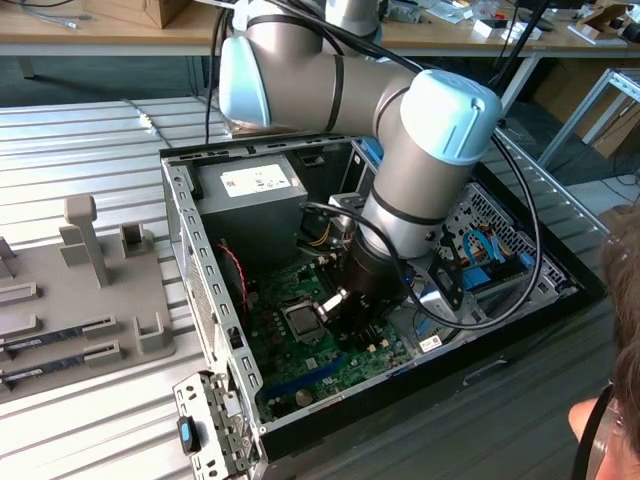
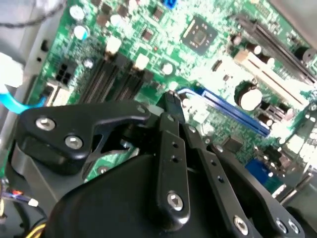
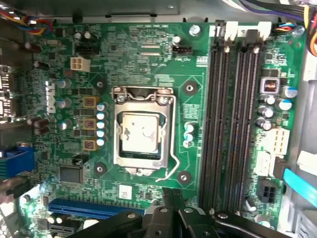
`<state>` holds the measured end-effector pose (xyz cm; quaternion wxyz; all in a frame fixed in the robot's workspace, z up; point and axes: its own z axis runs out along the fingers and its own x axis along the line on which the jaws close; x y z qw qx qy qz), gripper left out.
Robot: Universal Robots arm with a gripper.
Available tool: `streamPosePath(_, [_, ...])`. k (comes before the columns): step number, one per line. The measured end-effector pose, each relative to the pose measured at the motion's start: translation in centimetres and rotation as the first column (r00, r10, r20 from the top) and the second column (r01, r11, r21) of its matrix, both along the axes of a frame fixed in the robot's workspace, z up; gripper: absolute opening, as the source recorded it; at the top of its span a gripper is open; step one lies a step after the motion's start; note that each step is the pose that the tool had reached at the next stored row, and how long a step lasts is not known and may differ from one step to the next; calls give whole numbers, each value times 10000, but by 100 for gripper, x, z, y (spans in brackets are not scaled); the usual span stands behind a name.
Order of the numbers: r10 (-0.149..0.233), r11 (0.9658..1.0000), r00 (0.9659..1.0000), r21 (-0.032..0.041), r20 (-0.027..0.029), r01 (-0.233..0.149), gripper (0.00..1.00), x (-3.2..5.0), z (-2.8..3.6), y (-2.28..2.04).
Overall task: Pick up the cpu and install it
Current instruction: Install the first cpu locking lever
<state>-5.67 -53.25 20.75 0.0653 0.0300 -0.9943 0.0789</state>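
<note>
The cpu (image 3: 141,131) lies flat in the socket on the green motherboard (image 3: 195,124), its silvery top smudged. The metal retention frame (image 3: 143,91) is down around it and the thin lever (image 3: 172,148) runs along one side. In the exterior view the cpu (image 1: 301,319) sits inside the open computer case, with my gripper (image 1: 333,301) just to the exterior view's right of it, low over the board. The black fingers (image 3: 168,198) are together, off the socket's edge, with nothing between them. In the second wrist view the fingertips (image 2: 171,102) hover over the board near a blue slot (image 2: 223,106).
Several empty black memory slots (image 3: 235,124) run beside the socket. The power supply (image 1: 250,195) and cables (image 1: 480,250) fill the rest of the case (image 1: 200,290). A grey fixture with memory sticks (image 1: 60,335) lies at the exterior view's left. A person (image 1: 615,400) is at the lower right.
</note>
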Motion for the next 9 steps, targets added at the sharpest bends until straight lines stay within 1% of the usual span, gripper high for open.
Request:
streamPosePath(3, [-1, 10000, 10000, 0, -47, 1, 10, 31, -21, 0])
streamPosePath(4, [-1, 10000, 10000, -2, -76, 1, 10, 51, -34, 6])
streamPosePath(7, [1, 10000, 10000, 4, -82, -1, 10, 66, -40, 48])
streamPosePath(8, [1, 10000, 10000, 35, -83, -1, 10, 66, -48, 61])
streamPosePath(9, [2, 10000, 10000, 48, -83, -2, 10, 65, -53, 62])
